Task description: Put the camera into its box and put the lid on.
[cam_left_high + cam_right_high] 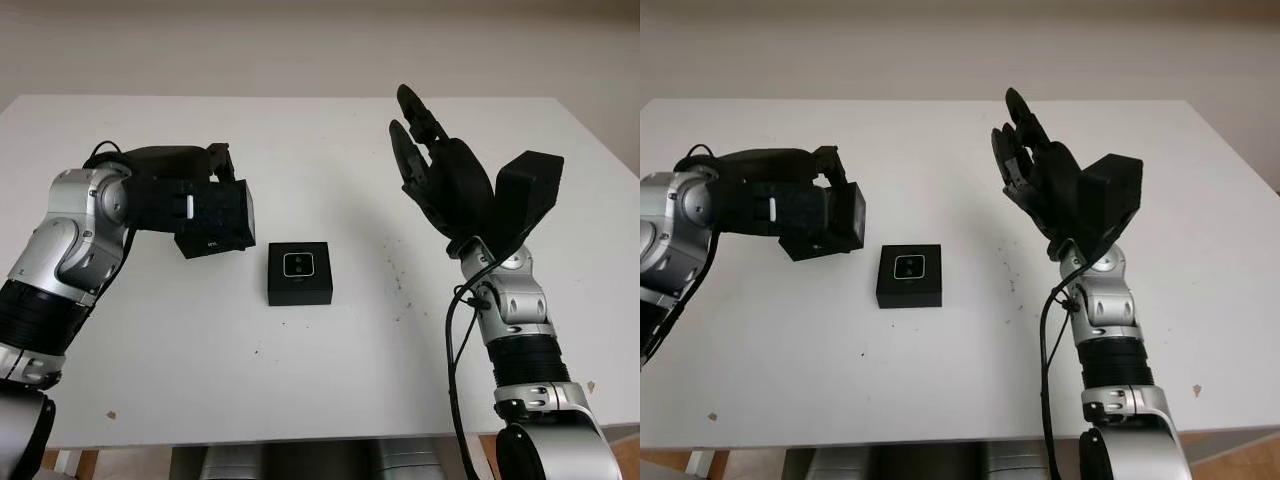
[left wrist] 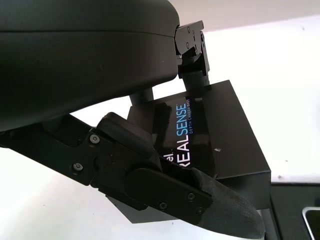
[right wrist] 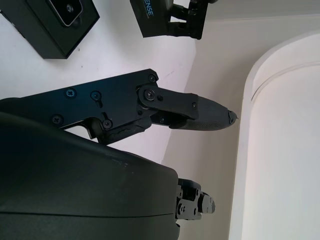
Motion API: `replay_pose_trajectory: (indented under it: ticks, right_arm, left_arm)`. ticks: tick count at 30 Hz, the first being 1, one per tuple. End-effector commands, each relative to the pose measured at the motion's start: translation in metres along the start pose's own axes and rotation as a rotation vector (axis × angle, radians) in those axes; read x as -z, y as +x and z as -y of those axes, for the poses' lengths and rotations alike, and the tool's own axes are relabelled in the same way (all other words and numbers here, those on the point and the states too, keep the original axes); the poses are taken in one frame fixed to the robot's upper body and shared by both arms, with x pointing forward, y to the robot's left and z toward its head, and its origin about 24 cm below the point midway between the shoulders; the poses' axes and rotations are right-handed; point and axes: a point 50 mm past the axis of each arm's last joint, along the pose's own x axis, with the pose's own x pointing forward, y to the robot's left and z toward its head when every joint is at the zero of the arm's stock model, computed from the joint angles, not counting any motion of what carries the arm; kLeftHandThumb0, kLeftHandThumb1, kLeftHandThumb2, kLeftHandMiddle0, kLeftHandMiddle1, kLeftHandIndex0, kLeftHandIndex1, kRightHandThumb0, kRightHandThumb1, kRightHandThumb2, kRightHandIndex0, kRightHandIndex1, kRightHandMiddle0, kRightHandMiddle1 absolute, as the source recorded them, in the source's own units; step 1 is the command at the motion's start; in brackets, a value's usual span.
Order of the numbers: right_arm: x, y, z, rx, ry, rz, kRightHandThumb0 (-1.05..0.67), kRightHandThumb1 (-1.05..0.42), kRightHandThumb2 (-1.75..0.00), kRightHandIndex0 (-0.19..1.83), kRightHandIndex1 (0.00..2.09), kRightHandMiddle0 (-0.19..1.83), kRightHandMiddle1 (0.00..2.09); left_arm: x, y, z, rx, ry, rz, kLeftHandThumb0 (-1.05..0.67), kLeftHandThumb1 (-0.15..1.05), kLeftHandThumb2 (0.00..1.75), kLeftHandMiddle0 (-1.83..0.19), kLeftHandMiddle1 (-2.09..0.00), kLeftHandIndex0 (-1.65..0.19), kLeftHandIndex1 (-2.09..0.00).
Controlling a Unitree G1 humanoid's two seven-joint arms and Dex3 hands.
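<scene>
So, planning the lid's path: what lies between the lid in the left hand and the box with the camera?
Nothing but bare white table, as the left eye view shows. The left hand holds the lid just left of the box.

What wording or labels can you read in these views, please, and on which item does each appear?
"REALSENSE": on the black lid held in the left hand.
"DEPTH CAMERA": small line beside it; what follows is too small to read.
"ENSE": part of the same print, right wrist view.
Box: no readable text.
</scene>
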Motion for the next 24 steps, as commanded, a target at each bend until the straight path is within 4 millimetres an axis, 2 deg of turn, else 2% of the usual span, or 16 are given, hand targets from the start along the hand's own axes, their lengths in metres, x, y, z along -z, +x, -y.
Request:
replay_pose_trajectory:
  ticks: [1,7,11,17,20,21,24]
  right_arm:
    - [-0.001,0.000,-0.005,0.000,0.010,0.008,-0.64,-1.05,-0.60,-0.13,0.03,-0.15,0.04]
    - [0.001,-0.001,-0.009,0.007,0.030,0.014,-0.65,-1.05,-0.58,-0.12,0.04,-0.13,0.05]
    - [0.001,-0.001,-0.010,0.011,0.033,0.019,-0.66,-1.05,-0.56,-0.12,0.05,-0.12,0.05]
    - [0.003,-0.002,-0.010,0.024,0.036,0.029,-0.66,-1.05,-0.55,-0.11,0.05,-0.11,0.06]
    - [0.004,-0.002,-0.010,0.027,0.035,0.032,-0.66,-1.05,-0.54,-0.11,0.05,-0.10,0.06]
    - [0.004,-0.002,-0.010,0.028,0.036,0.032,-0.67,-1.05,-0.54,-0.10,0.06,-0.10,0.07]
    - [0.005,-0.002,-0.011,0.025,0.034,0.030,-0.67,-1.05,-0.54,-0.10,0.06,-0.09,0.07]
  left_arm:
    - [-0.010,-0.002,-0.011,-0.012,0.008,0.031,-0.29,1.05,0.22,-0.25,-2.09,-0.07,-2.08]
    - [-0.016,0.001,-0.007,0.010,0.020,0.068,-0.30,1.05,0.19,-0.32,-2.09,-0.16,-2.09]
    - [-0.020,0.001,-0.003,0.021,-0.006,0.103,-0.29,1.05,0.17,-0.23,-2.09,-0.07,-2.02]
    - [-0.029,0.000,0.006,0.031,-0.056,0.125,-0.30,1.05,0.20,-0.22,-2.09,-0.06,-2.09]
    - [-0.035,0.000,0.010,0.015,-0.081,0.136,-0.29,1.05,0.18,-0.31,-2.09,-0.16,-2.09]
    - [-0.038,-0.001,0.012,0.010,-0.090,0.135,-0.28,1.05,0.19,-0.41,-2.09,-0.23,-2.09]
    - [-0.045,-0.001,0.014,-0.020,-0.125,0.141,-0.28,1.05,0.21,-0.56,-2.09,-0.20,-2.09]
